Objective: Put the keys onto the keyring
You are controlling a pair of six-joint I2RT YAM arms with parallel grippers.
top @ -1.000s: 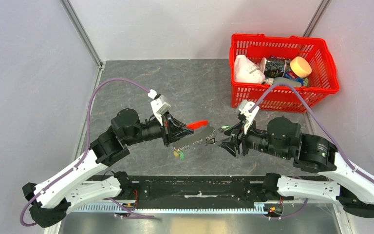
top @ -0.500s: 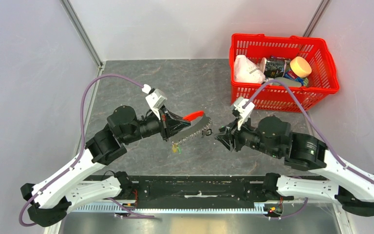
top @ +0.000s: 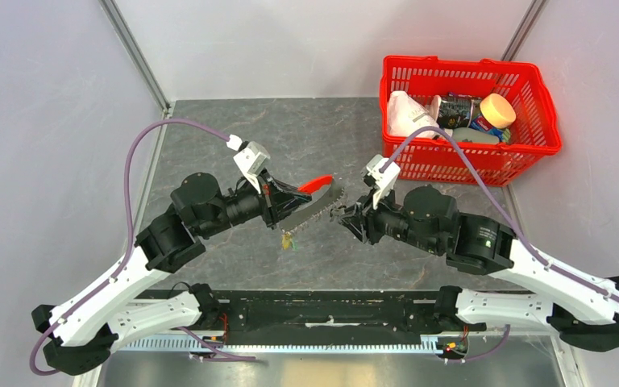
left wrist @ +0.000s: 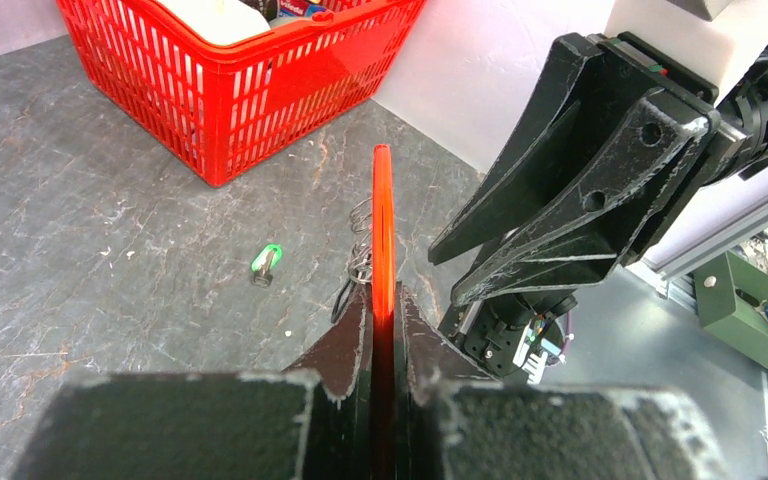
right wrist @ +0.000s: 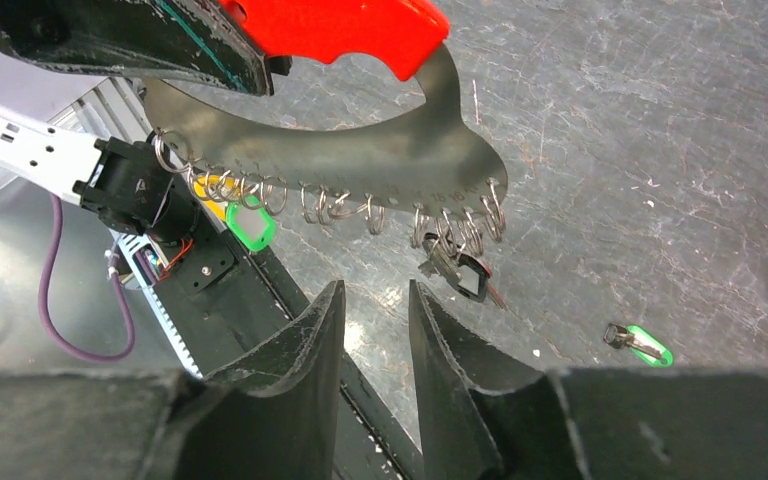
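- Shows the left end effector pinched shut on the bright red part of the keyring, holding it on edge in the air above the middle of the tabletop.
- Shows the keyring as a flat, dark, curved band with a row of small wire loops along its lower edge.
- Judged thin, stiff and light, with smooth faces likely to slip in a loose pinch.
- Shows several keys already hanging from those loops: a bunch near the free tip, one with a black tag, and a green tag dangling nearer the held end.
- Shows one loose key, also green-tagged, lying flat on the tabletop between the keyring and the red basket in the far right corner.
- Shows the right end effector partly open with nothing between its fingers, just below the keyring near its free tip.
- Judged small, light and hard, the loose key; lying flat, so likely to skid when pinched from above.
- Best taken across the plastic tag end, which looks thicker and less slippery than the bare metal blade.
- Expect the hanging keys to swing freely and the wire loops to resist being opened; keep a firm hold on the red part.
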